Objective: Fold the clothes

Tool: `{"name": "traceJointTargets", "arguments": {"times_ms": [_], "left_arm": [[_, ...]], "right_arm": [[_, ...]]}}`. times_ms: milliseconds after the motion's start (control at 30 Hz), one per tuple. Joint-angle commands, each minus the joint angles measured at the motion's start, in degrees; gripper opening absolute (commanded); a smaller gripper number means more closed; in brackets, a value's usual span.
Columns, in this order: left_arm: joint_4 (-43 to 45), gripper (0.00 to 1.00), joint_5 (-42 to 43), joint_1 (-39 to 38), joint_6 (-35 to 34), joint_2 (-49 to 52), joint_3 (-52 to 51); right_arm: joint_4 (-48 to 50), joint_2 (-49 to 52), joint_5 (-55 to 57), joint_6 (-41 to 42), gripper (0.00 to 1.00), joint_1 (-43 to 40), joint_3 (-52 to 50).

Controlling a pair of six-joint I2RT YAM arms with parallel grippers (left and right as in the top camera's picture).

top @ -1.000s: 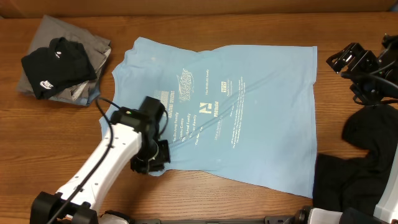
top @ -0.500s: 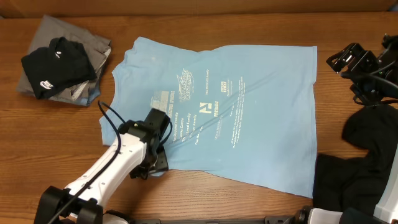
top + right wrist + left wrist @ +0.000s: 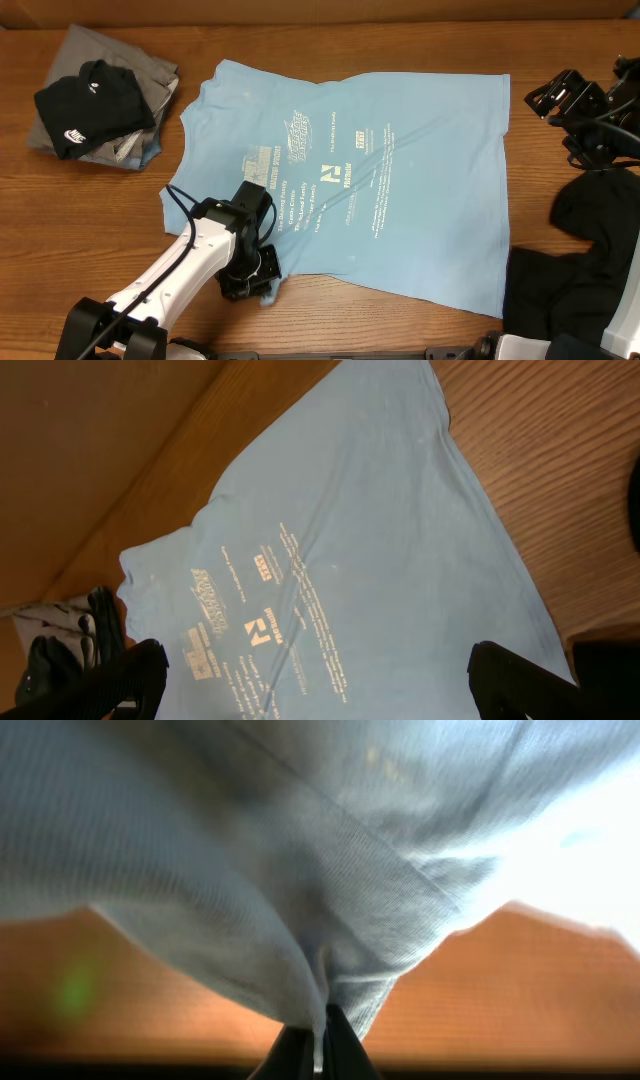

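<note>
The left gripper [image 3: 252, 278] pinches the light blue T-shirt [image 3: 370, 190] at its near sleeve.
The shirt lies spread flat, print up, on the table [image 3: 400, 40]; its near-left corner is bunched between the closed jaws, cloth draping from them in the wrist view; the right gripper [image 3: 570, 100] hangs just beside the shirt's far-right corner, jaws wide, holding nothing.

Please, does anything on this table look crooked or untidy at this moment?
The light blue T-shirt lies slightly crooked on the table: its near edge slants, and a diagonal crease crosses the print. Its near-left corner is bunched where the left gripper pinches it. Nothing looks spilled or damaged.
</note>
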Motion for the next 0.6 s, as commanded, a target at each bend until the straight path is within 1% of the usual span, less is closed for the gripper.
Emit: {"name": "traceJointTargets", "arguments": {"times_ms": [0,67,100,167,233,367,400,467,500,567], "left_arm": [[-4.59,0.04,10.62,0.0,-0.59,-0.24,0.13],[-7.17,0.04,10.64,0.0,-0.59,-0.24,0.13],[-7.96,0.07,10.69,0.0,-0.59,-0.24,0.13],[-8.41,0.29,9.79,0.0,-0.59,-0.24,0.13],[-8.17,0.4,7.76,0.13,-0.59,-0.24,0.22],[-8.63,0.46,1.33,1.36,-0.59,-0.24,2.43],[-8.72,0.47,-1.75,2.25,-0.61,-0.24,3.91],[-8.37,0.47,-5.97,3.74,-0.66,-0.24,5.64],[-7.26,0.39,-9.84,5.11,-0.61,-0.24,6.84],[-3.52,0.17,-15.04,6.91,-0.57,-0.24,7.26]], "right_arm": [[0.24,0.07,0.37,-0.22,1.0,-0.11,0.02],[0.28,0.07,0.37,-0.22,1.0,-0.11,0.02],[0.26,0.07,0.37,-0.22,1.0,-0.11,0.02],[0.26,0.07,0.37,-0.22,1.0,-0.11,0.02],[0.28,0.07,0.37,-0.22,1.0,-0.11,0.02],[0.57,0.07,0.37,-0.22,1.0,-0.11,0.02],[0.57,0.07,0.37,-0.22,1.0,-0.11,0.02],[0.63,0.07,0.37,-0.22,1.0,-0.11,0.02],[0.63,0.07,0.37,-0.22,1.0,-0.11,0.02],[0.68,0.07,0.37,-0.2,1.0,-0.11,0.02]]}}
